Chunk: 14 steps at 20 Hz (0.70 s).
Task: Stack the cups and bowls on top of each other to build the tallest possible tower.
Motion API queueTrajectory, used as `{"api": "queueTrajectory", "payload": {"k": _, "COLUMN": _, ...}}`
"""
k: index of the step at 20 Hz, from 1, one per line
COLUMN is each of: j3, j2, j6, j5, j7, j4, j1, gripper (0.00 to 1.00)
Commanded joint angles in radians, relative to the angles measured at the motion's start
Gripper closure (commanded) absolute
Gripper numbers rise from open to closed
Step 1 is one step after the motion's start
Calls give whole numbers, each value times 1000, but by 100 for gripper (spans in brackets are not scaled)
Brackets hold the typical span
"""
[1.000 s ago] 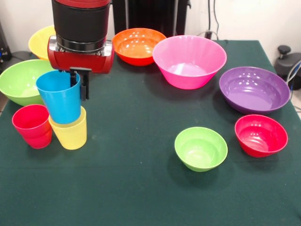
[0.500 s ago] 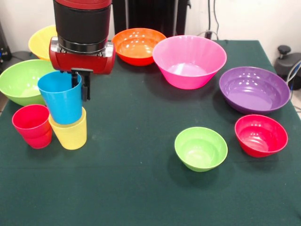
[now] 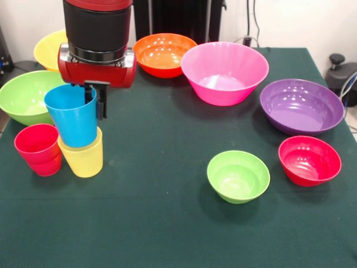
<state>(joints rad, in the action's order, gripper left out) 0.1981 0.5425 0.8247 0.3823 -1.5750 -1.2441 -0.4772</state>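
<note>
The gripper (image 3: 93,100) pinches the rim of the tapered blue plastic cup (image 3: 73,116), tilted above the pale yellow plastic cup (image 3: 85,157); the red plastic cup (image 3: 38,149) stands beside them, the large green plastic bowl (image 3: 22,96) behind.

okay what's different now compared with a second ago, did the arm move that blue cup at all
Only slightly. The gripper, shut on the rim of the blue cup, drifted a little to the right in the picture, carrying the cup with it; most of that happened early, and since then it has hardly moved. The cup still hangs just above the yellow cup. Nothing was let go. The red cup and all the bowls stayed put.
</note>
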Motion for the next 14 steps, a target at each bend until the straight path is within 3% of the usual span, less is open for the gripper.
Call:
{"api": "queueTrajectory", "payload": {"k": 1, "j3": 21, "j2": -33, "j6": 16, "j5": 66, "j7": 71, "j4": -61, "j1": 21, "gripper": 100}}
{"api": "queueTrajectory", "payload": {"k": 14, "j3": 28, "j2": -24, "j6": -30, "j5": 68, "j7": 78, "j4": -126, "j1": -7, "gripper": 100}}
